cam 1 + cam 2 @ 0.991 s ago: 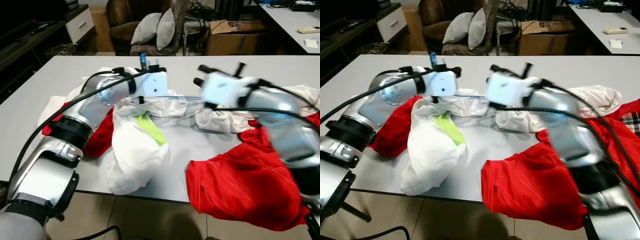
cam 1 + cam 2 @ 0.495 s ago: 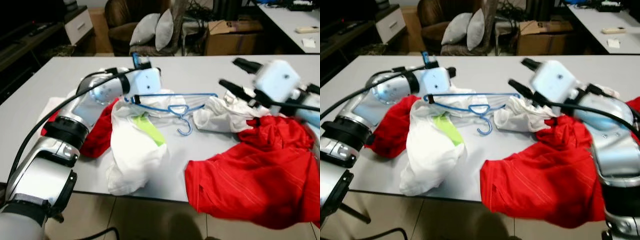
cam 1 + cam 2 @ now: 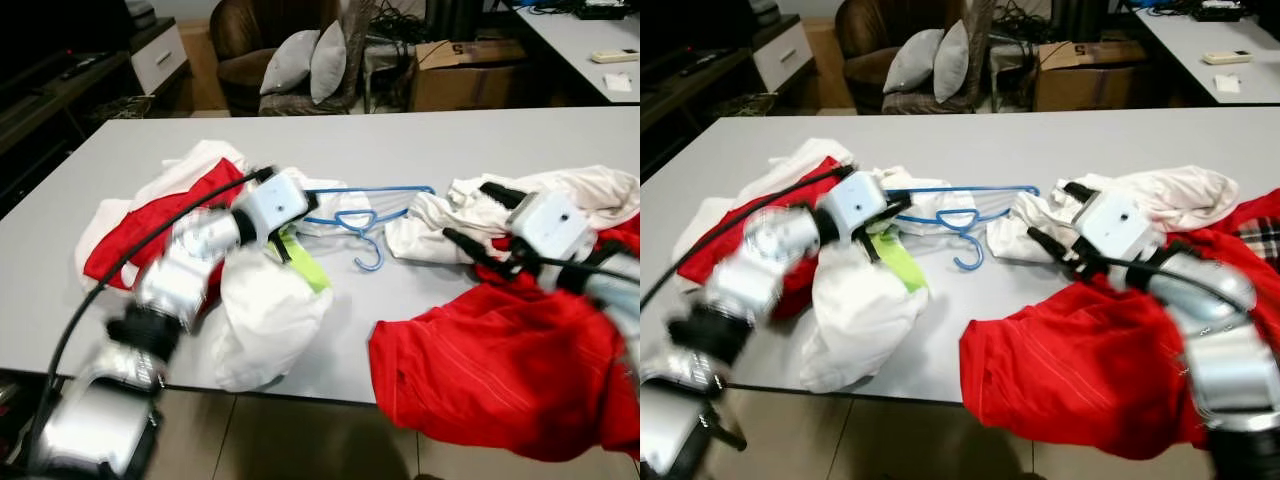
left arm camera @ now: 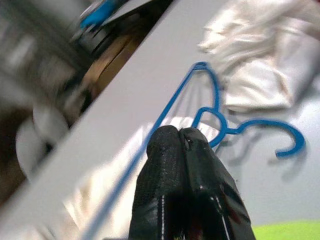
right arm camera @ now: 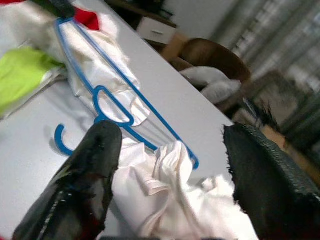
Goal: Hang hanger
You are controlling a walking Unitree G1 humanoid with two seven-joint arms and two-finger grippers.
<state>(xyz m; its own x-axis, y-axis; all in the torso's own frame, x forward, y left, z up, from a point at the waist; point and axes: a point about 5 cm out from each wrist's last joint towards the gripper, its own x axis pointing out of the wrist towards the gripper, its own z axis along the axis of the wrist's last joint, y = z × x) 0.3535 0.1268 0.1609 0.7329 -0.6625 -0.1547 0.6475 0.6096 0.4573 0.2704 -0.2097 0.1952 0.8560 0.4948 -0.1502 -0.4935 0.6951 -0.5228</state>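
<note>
The left gripper (image 3: 883, 214) sits left of centre in the right eye view, its two black fingers (image 4: 180, 165) pressed together with nothing visibly clamped between them, tips resting by the near end of the thin blue plastic clothes hanger (image 3: 958, 215). That hanger lies flat on the grey table (image 3: 970, 140) at mid-frame, hook curling toward the lower edge, one shoulder over the crumpled white garment with a lime-green patch (image 3: 865, 300). The right gripper (image 3: 480, 225), right of centre in the left eye view, has its fingers spread wide and holds nothing; it hangs above the cream-white cloth heap (image 3: 560, 195), with the bright red garment (image 3: 500, 370) filling the lower right.

To do this step well, I judge that one gripper should take the hanger at its neck or a shoulder bar, where the wire stands clear of cloth, and lift it level so the hook does not snag the white fabric.

The left wrist view shows the closed fingertips lying over the hanger's long bar, which the blurred head views cannot resolve. The right wrist view shows the hanger's far corner tucked against the cream-white cloth. The head views alone show both arms and the red garment.
</note>
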